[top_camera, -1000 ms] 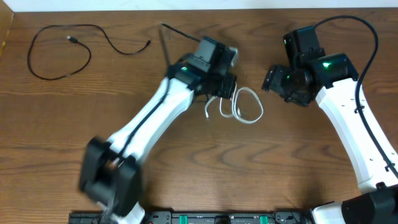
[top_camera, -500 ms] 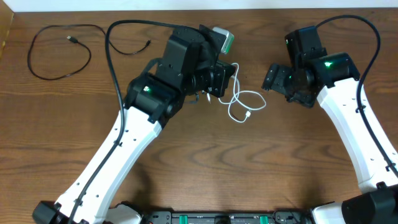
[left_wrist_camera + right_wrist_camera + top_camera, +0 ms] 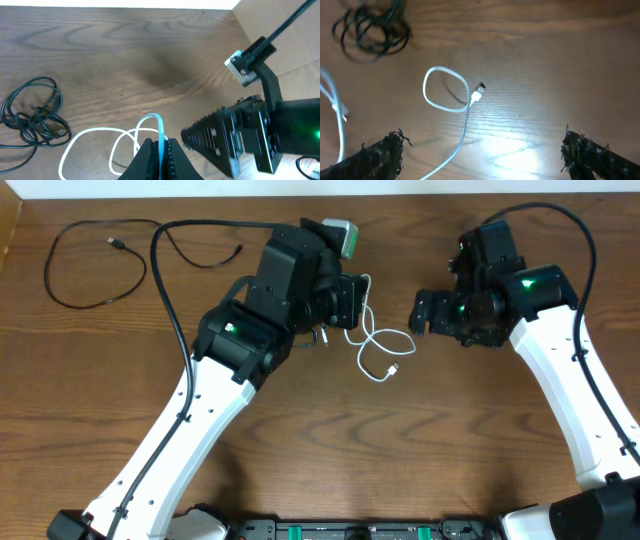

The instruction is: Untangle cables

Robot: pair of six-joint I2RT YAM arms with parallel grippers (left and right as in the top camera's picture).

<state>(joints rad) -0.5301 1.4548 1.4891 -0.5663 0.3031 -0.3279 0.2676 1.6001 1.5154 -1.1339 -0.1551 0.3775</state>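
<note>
White cable [image 3: 159,129], centre of the wooden surface [image 3: 400,460], is pinched in the left claw [image 3: 160,144], its loops and plug trailing onto the wood. A black coiled bundle [image 3: 30,120] lies nearby. The right claw [image 3: 482,139] hovers just beside, spread wide.

Black coiled bundle [image 3: 370,45], blurred, partly beyond the right wrist view's top edge.
</note>
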